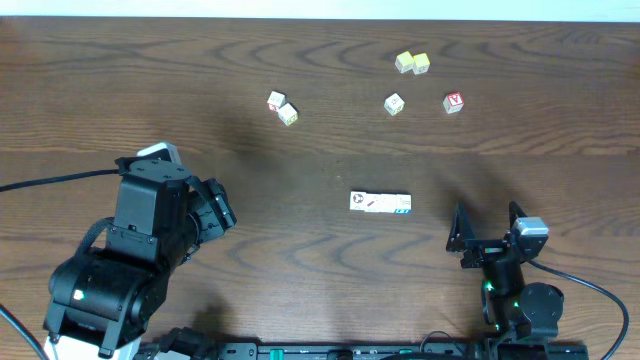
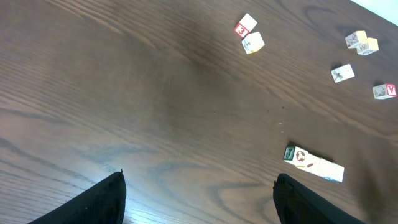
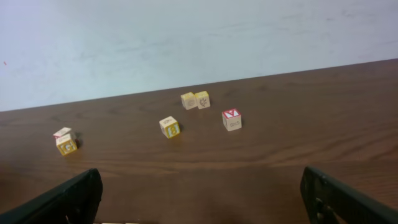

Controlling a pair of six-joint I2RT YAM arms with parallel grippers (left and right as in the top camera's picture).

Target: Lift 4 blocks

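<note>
The blocks (image 1: 380, 203) lie end to end in one short row on the tabletop (image 1: 300, 250), each touching the next. The seams between them blur, so I cannot count them. Their prints show only as a red mark at one end, black marks in the middle and teal at the other end. The right wrist view just catches the row's edge at its bottom. Each wrist view cuts its own fingers down to dark tips at the bottom corners. The left arm (image 1: 110, 280) runs off the lower edge of the overhead view.

The left tool (image 1: 222, 205) is released, jaws wide over bare wood, well apart from the row. The right tool (image 1: 487, 222) is released too, nearer the row but not touching it.

Farther back, a cube with a red 3 (image 2: 244, 26) touches a second cube (image 2: 253, 42). There is also a yellowish pair (image 1: 412, 63), touching, a single cube (image 1: 394, 104) and a red-letter cube (image 1: 454, 103).

The tabletop is dark brown with wavy grain. Beyond its far edge stands a plain pale wall (image 3: 186, 43).
</note>
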